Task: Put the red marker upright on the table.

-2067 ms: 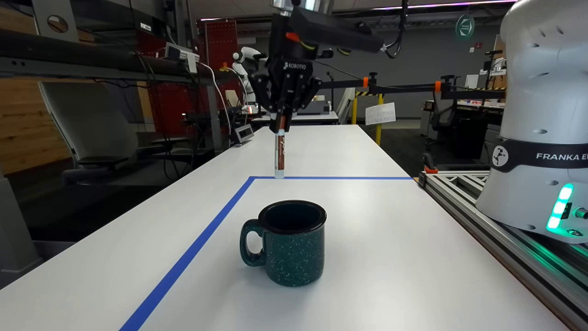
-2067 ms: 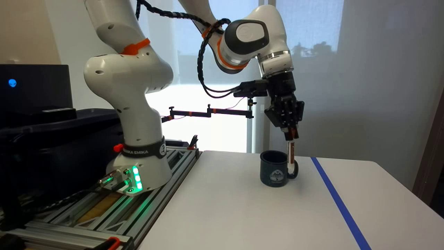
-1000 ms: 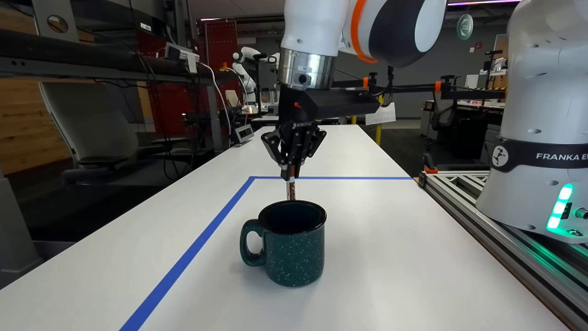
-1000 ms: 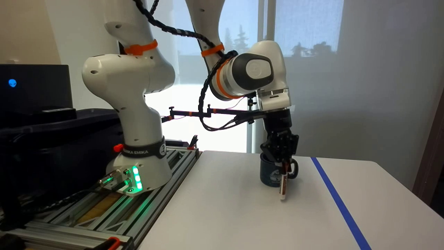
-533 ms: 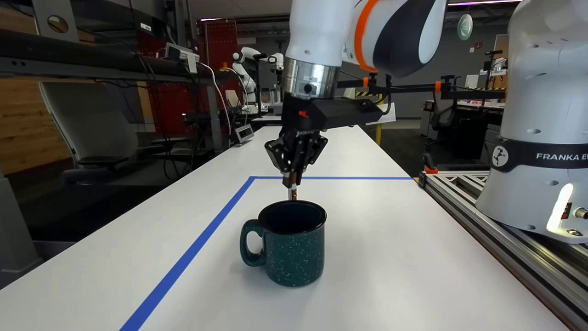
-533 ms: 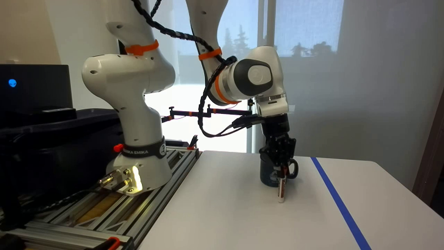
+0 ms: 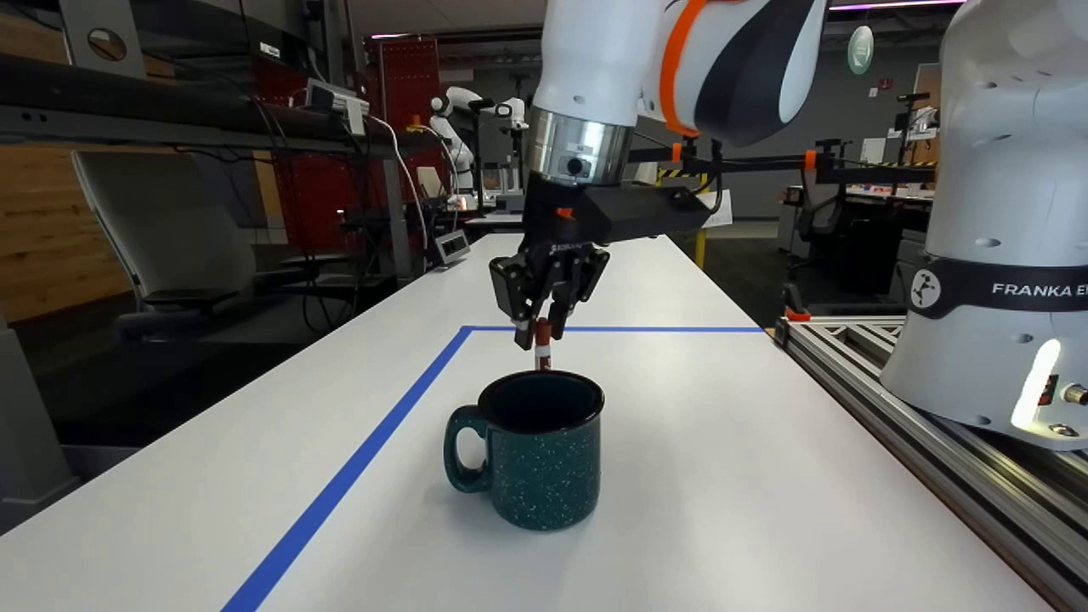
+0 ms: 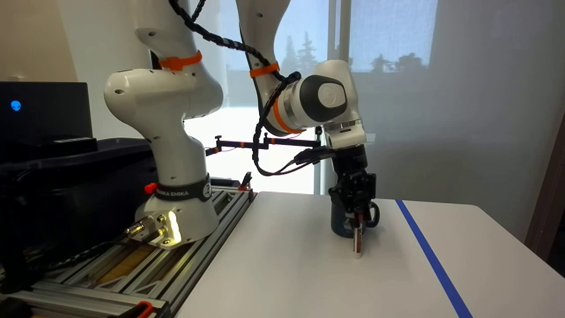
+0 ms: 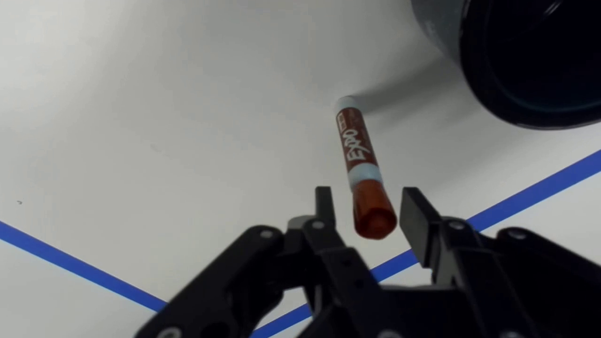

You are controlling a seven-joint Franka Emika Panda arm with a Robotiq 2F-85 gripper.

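On a white table (image 8: 282,269) marked with blue tape (image 8: 433,259), a red marker (image 9: 362,164) stands upright, its red cap (image 9: 371,202) at the top and its white end down on the surface, near a dark teal mug (image 7: 546,476). The robot's gripper (image 9: 368,209) points down over the marker, its fingers (image 9: 325,206) parted a little wider than the cap; the wrist view shows a narrow gap on both sides, and the gripper grasps nothing. The word EXPO is legible along the marker's barrel. Marker and mug stand apart, both on the same side of the long tape line as the robot base (image 7: 960,365). In an exterior view, the mug hides the marker's lower part, and the mug's handle (image 7: 451,444) points away from the base. Pale light glows from a strip (image 8: 175,227) on that base. Beyond the table's edge sits a grey chair (image 7: 161,225), and another white robot arm (image 7: 461,96) shows in the distance.
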